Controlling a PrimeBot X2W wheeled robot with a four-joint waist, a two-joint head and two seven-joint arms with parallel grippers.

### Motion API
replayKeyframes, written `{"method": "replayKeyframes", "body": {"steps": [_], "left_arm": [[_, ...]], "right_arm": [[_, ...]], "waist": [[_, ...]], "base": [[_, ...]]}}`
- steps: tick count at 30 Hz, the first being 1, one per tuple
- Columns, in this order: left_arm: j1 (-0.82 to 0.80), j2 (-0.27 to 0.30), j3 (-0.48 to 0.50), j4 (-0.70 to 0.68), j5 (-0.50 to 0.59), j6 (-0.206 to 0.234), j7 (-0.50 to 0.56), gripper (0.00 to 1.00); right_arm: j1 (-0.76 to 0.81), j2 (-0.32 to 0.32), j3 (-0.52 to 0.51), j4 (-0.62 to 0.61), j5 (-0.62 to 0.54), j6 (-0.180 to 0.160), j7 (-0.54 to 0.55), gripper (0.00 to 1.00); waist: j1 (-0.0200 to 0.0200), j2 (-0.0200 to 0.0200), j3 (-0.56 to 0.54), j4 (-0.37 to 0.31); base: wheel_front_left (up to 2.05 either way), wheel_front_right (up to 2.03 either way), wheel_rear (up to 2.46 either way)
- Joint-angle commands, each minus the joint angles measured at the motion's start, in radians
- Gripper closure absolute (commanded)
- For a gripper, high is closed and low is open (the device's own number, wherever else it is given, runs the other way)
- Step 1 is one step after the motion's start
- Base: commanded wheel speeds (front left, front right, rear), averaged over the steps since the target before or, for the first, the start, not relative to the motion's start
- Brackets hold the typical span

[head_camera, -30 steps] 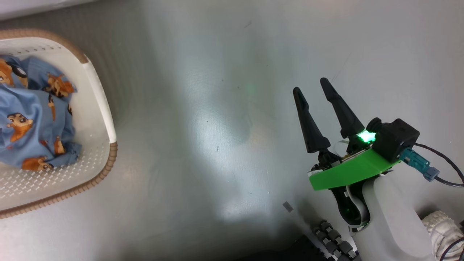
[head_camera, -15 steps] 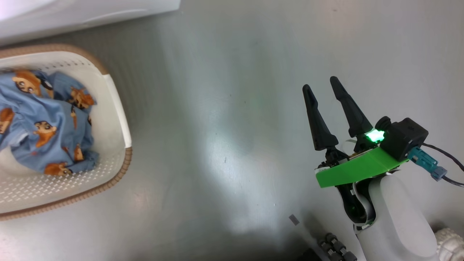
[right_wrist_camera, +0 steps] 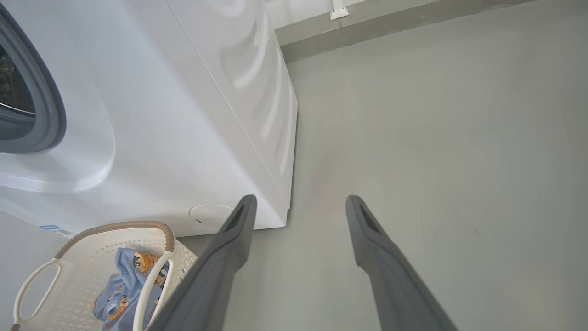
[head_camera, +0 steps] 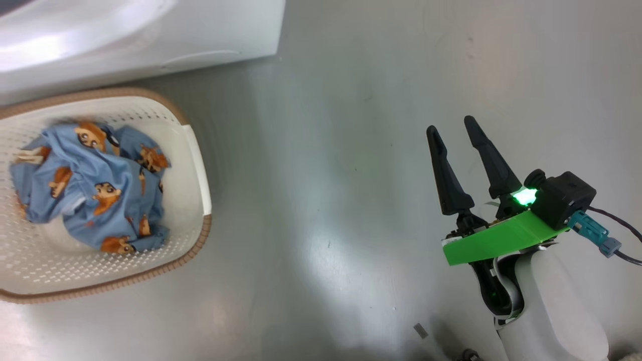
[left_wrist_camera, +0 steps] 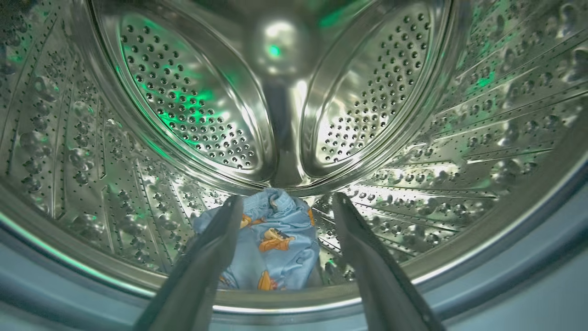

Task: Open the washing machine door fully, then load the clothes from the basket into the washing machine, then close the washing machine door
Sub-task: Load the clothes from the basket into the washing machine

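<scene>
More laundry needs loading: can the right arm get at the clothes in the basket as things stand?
Probably yes: the right fingers are open and empty, the clothes lie uncovered in the open-topped basket, and bare floor lies between them.

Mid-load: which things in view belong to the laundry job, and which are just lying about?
Job: big white washing machine; its perforated steel drum; light blue printed garment inside it; more light blue printed clothes in the cream perforated plastic basket.
Lying about: small grey scrap on the grey floor; white fitting at the wall's foot.
</scene>
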Motion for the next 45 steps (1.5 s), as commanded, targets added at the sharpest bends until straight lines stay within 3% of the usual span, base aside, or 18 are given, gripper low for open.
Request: {"method": "replayKeyframes", "body": {"steps": [1, 7, 13, 29, 36, 45], "left_arm": [[0.047, 0.046, 0.04, -0.051, 0.004, 0.013, -0.004, 0.0], [0.273, -0.029, 0.144, -0.239, 0.054, 0.057, -0.005, 0.0], [0.517, -0.109, 0.249, -0.409, 0.139, 0.072, -0.005, 0.0], [0.895, -0.35, 0.363, -0.547, 0.289, 0.017, -0.005, 0.0], [0.998, -0.42, 0.411, -0.611, 0.385, 0.001, -0.005, 0.0], [1.107, -0.458, 0.426, -0.629, 0.444, -0.014, -0.005, 0.0]], "right_arm": [[0.042, 0.007, 0.017, -0.018, -0.012, 0.006, -0.007, 0.0], [0.059, 0.0, 0.009, -0.01, -0.022, 0.006, -0.007, 0.0], [0.079, -0.008, 0.001, -0.001, -0.019, 0.006, -0.007, 0.0], [0.145, -0.015, 0.011, 0.025, -0.03, 0.006, -0.007, 0.0], [0.177, -0.013, 0.012, 0.032, -0.024, 0.006, -0.007, 0.0], [0.212, -0.012, 0.016, 0.045, -0.022, 0.006, -0.007, 0.0]], "waist": [[0.0, 0.0, -0.033, 0.015], [0.0, 0.0, -0.098, 0.028], [0.0, 0.0, -0.181, 0.035], [0.0, 0.0, -0.376, 0.042], [0.0, 0.0, -0.459, 0.04], [0.0, 0.0, -0.534, 0.039]], "base": [[0.0, 0.0, 0.0], [0.0, 0.0, 0.0], [0.0, 0.0, 0.0], [0.0, 0.0, 0.0], [0.0, 0.0, 0.0], [0.0, 0.0, 0.0]]}}
